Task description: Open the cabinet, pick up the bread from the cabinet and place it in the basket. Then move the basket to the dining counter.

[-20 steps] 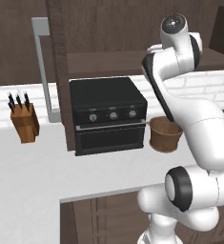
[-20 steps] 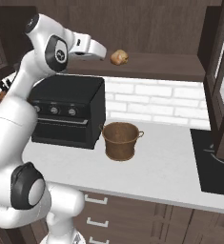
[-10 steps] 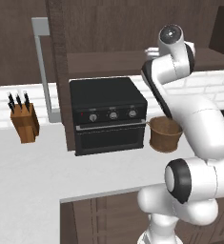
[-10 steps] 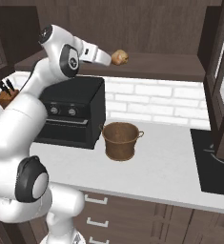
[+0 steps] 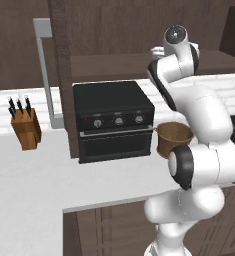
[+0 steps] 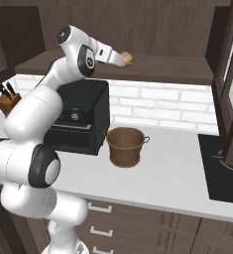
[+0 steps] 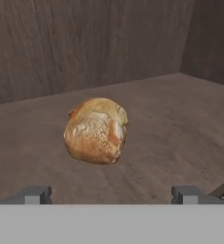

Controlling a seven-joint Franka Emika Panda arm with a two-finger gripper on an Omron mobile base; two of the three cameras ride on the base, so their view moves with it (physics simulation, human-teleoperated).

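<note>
With jaws spread wide, the gripper (image 7: 111, 194) faces the bread (image 7: 96, 130).
Bread lies on the cabinet (image 6: 177, 69) shelf, untouched, ahead of the fingertips (image 7: 36, 194); basket (image 6: 125, 146) stands on the worktop beside the oven (image 6: 83, 119).

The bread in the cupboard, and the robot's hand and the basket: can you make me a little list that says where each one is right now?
bread: lying on the open cabinet's wooden shelf, not held
gripper: open, close in front of the bread, not touching it
basket: upright on the white worktop, beside the black oven, nothing visible inside
knife block: on the worktop, left of the oven
</note>
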